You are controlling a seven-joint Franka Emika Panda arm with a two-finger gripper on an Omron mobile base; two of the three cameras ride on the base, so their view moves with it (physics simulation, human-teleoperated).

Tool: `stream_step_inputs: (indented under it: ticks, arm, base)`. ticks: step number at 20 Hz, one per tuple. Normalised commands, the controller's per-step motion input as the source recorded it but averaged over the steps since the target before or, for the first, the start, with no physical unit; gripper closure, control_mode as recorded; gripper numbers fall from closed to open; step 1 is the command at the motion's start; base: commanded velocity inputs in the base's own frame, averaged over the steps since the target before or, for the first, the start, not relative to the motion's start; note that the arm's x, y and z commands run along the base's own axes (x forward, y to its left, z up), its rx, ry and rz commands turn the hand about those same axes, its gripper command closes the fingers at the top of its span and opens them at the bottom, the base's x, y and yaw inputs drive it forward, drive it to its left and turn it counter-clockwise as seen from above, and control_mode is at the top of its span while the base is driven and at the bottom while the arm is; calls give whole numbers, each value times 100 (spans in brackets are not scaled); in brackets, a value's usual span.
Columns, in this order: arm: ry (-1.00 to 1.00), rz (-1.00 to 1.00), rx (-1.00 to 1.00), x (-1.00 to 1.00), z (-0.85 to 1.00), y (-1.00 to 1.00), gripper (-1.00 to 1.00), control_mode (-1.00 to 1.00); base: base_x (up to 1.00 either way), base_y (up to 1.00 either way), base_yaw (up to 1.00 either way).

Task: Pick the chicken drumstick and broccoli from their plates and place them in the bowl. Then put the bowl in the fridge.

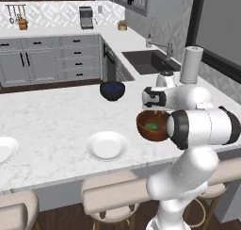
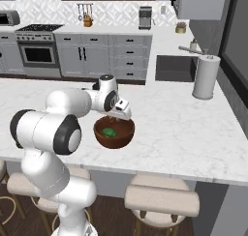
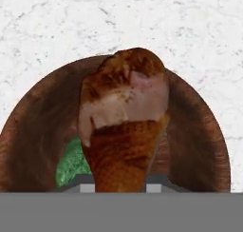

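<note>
Reddish-brown chicken drumstick (image 3: pixel 124 126) (pale torn patch) over bowl (image 3: pixel 199 140) with broccoli (image 3: pixel 72 163)

A reddish-brown drumstick (image 3: pixel 124 121) fills the centre of the hand view, meaty end up, above a glossy brown bowl (image 3: pixel 199 131). Green broccoli (image 2: pixel 109 132) lies inside the bowl, mid-frame in both base views. Two white plates (image 1: pixel 107 145) sit lower left on the marble counter.

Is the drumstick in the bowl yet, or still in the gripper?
Still gripped. The hand view shows the chicken drumstick held in the gripper, hanging over the bowl, where the broccoli already lies.
</note>
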Motion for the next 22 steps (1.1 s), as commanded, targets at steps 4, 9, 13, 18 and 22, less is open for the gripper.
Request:
stream_step_inputs:
  ticks: [4, 9, 13, 18, 22]
  arm:
    - [11, 0, 6, 36, -85, -3, 100, -100]
    - [2, 0, 2, 10, -54, 0, -100, -100]
    - [0, 0, 0, 0, 22, 0, -100, -100]
    - [-4, 0, 0, -37, 100, 0, -100, -100]
    - [-12, 0, 2, -74, 77, -39, -100, -100]
  base:
    - [0, 0, 0]
    - [0, 0, 0]
    - [0, 0, 0]
    - [0, 0, 0]
    - [0, 0, 0]
